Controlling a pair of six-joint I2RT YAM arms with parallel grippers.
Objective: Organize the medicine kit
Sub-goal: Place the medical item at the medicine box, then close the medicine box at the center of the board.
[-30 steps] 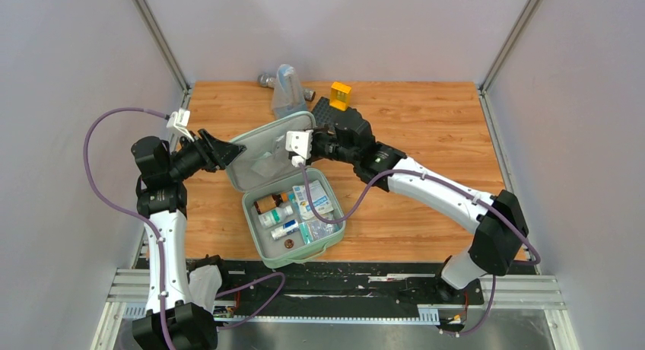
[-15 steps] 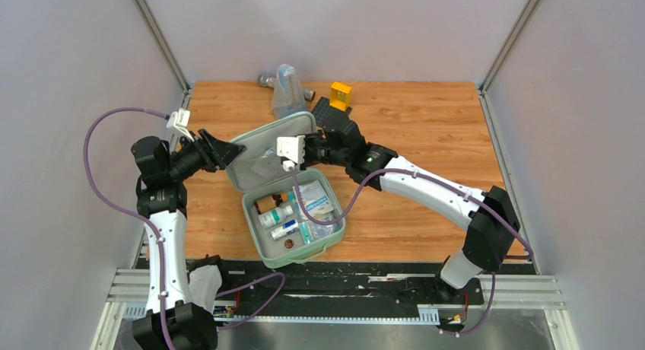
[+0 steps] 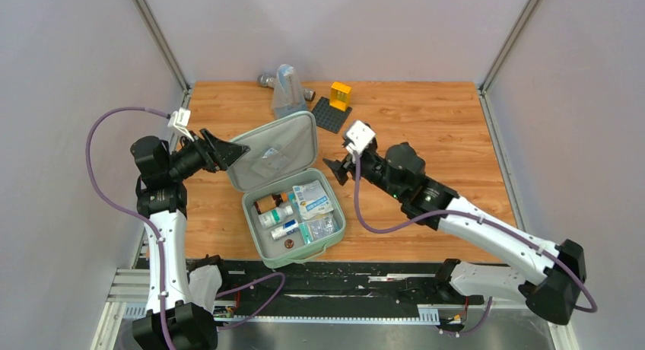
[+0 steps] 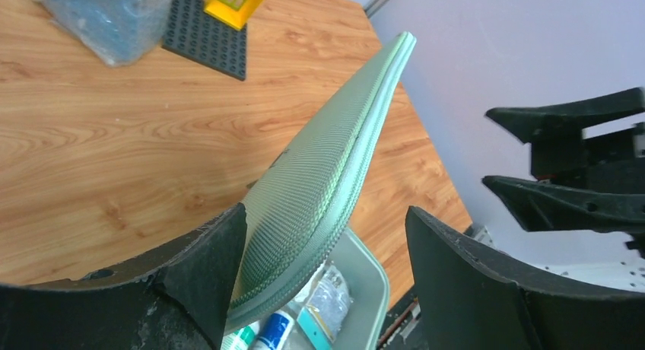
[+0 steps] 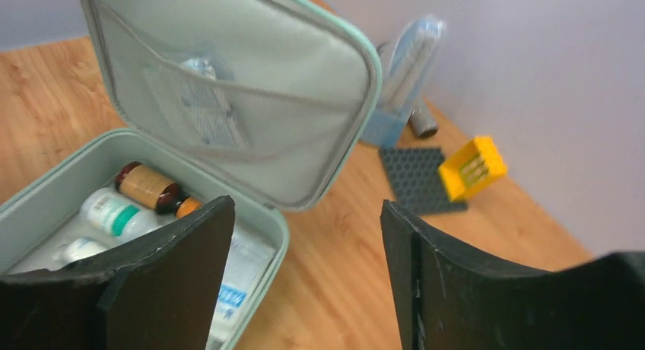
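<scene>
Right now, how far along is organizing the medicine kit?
Done: bottles and packets sit in the tray, a clear packet in the lid pocket. In hand: left end effector straddles the lid edge, open; right end effector open, empty. Left: closing the lid.

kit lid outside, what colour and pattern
The lid is pale mint green with a fine woven texture; best in the left wrist view.

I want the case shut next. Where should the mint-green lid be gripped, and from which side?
Take the pale mint-green plastic lid by its thin left rim, coming from the left, where the left gripper straddles it. The lid stands tilted up, so both faces there are exposed to the fingers.
</scene>
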